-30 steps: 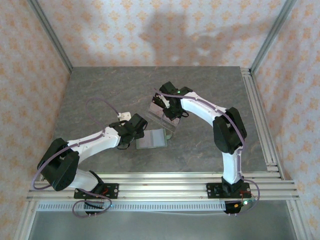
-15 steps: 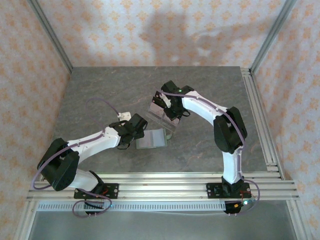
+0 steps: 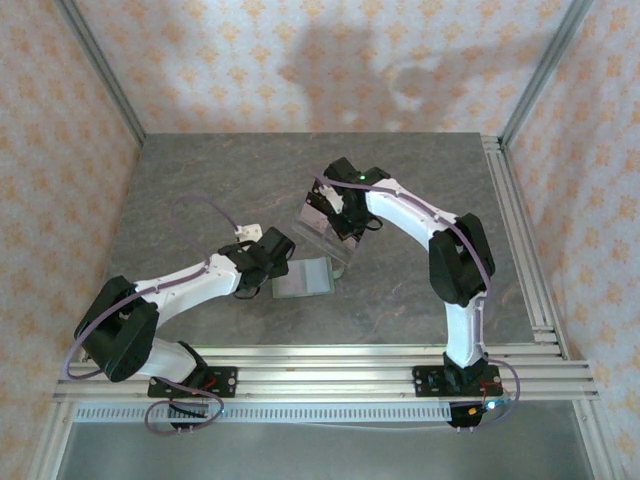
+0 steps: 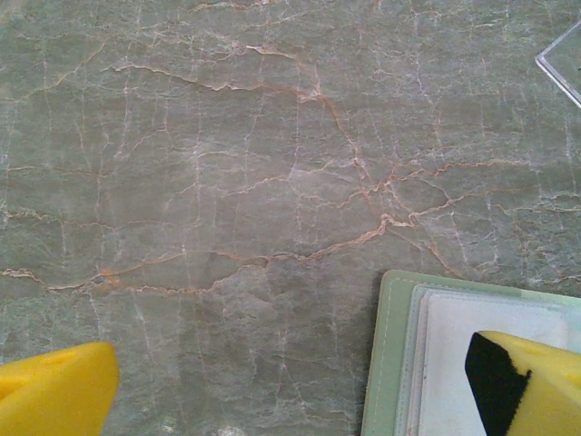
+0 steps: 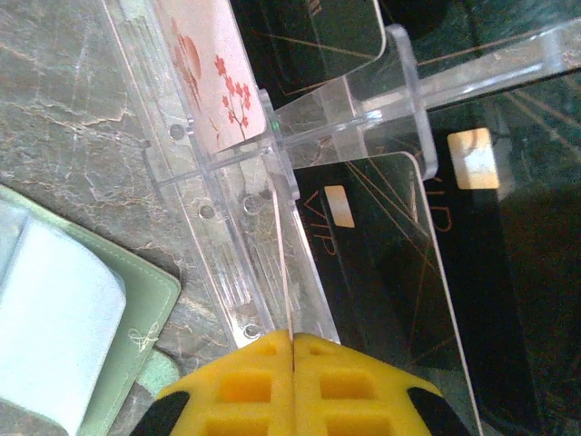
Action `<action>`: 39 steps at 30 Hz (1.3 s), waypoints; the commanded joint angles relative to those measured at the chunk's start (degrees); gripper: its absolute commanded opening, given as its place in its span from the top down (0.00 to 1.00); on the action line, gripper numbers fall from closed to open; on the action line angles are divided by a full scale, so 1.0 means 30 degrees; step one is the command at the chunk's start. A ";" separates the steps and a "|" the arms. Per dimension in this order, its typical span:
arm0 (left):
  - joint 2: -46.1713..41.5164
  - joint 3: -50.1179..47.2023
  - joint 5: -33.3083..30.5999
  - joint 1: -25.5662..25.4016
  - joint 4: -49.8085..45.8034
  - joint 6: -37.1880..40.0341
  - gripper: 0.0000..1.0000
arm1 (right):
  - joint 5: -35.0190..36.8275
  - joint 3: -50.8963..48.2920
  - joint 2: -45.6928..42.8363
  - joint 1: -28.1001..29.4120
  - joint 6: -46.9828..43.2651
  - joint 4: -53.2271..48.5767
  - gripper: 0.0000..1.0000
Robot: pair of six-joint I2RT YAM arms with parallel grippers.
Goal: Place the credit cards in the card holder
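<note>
Pretty bright in here, even light coming from the near side, slightly warm. The arms [image 3: 410, 215] throw big soft shadows on the back wall [image 3: 340, 70]. The clear stand [image 5: 363, 98] is all glare and reflections. Close up, the left gripper [image 4: 290, 391] has its yellow fingers [image 4: 54, 391] out of focus. The right gripper [image 5: 292, 343] looks soft too, though the card [image 5: 289, 272] edge pinched in it is fairly crisp.
</note>
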 commanded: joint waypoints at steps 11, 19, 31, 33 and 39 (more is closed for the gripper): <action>0.0052 0.0145 -0.0146 0.0079 -0.0217 0.0270 0.00 | -0.1432 0.1510 -0.0779 -0.0231 -0.0546 -0.0924 1.00; -0.0013 -0.0307 0.1216 0.0023 0.0525 0.1114 0.00 | -0.3298 0.0147 -0.3440 -0.0210 0.1184 0.0293 1.00; 0.0686 -0.1221 0.2528 -0.0418 0.1362 0.1534 0.00 | -0.6213 -0.8102 -0.7186 0.0381 0.8886 0.9242 1.00; 0.0931 -0.1261 0.2542 -0.0547 0.1452 0.1535 0.00 | -0.6394 -0.9288 -0.7446 0.0590 0.9973 1.0727 1.00; 0.1500 -0.1457 0.2155 -0.0797 0.1374 0.1260 0.00 | -0.6426 -1.2064 -0.7858 0.1156 1.2363 1.4275 1.00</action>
